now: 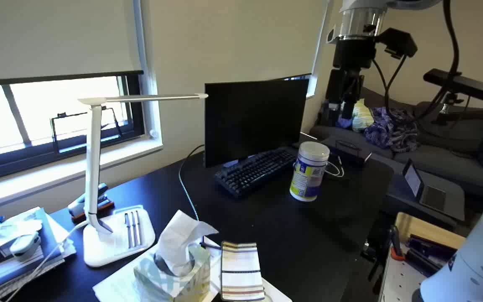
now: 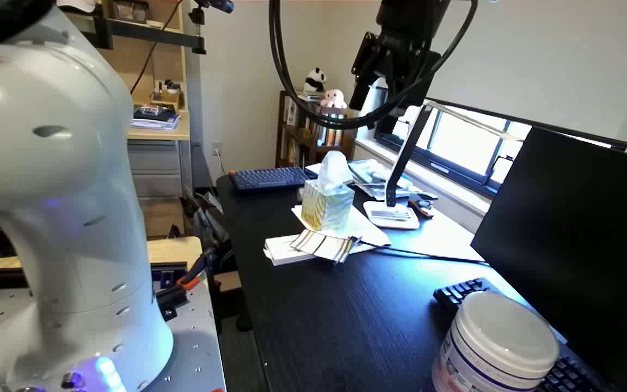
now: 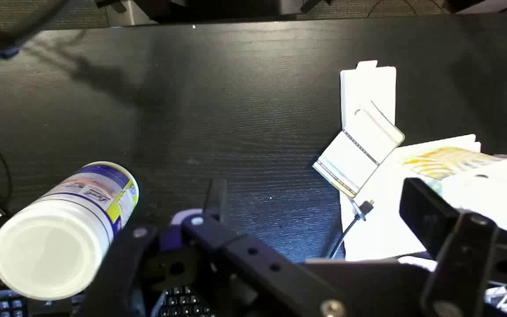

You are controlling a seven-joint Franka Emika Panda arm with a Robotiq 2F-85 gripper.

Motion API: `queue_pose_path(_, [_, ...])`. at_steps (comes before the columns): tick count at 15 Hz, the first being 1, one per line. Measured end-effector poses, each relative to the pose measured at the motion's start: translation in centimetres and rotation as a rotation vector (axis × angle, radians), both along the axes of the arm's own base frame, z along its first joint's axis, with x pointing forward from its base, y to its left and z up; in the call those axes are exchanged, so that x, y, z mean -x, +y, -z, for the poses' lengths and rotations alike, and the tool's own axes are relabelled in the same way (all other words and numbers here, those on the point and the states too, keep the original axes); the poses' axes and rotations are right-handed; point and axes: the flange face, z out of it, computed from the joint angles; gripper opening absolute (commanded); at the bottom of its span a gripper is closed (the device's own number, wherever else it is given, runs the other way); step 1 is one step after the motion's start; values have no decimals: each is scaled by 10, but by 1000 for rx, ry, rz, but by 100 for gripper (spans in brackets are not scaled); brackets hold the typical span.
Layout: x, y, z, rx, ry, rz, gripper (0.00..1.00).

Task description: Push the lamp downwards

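Note:
The white lamp stands upright on the desk; its stem (image 1: 93, 163) and level light bar (image 1: 153, 98) show in an exterior view, with the bar pointing toward the monitor. The lamp (image 2: 407, 155) also shows in an exterior view, its bar sloping down in the picture. My gripper (image 1: 341, 112) hangs pointing down, high above the desk and well apart from the lamp. In an exterior view the gripper (image 2: 383, 103) appears in front of the lamp's top. In the wrist view the gripper's (image 3: 319, 200) fingers are wide apart with nothing between them. The lamp is not clearly recognisable there.
A black monitor (image 1: 256, 119) and keyboard (image 1: 258, 170) stand at the desk's back. A white-lidded wipes tub (image 1: 308, 172) stands before them. A tissue box (image 1: 195, 272) and striped card (image 1: 241, 272) lie near the lamp base. Black cables (image 2: 278, 54) loop beside the gripper.

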Motion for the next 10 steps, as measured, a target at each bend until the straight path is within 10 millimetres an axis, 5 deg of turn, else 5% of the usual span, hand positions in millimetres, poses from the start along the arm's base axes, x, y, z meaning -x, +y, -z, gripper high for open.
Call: queue_pose_path(10, [0,7,0,23,1,-20,100])
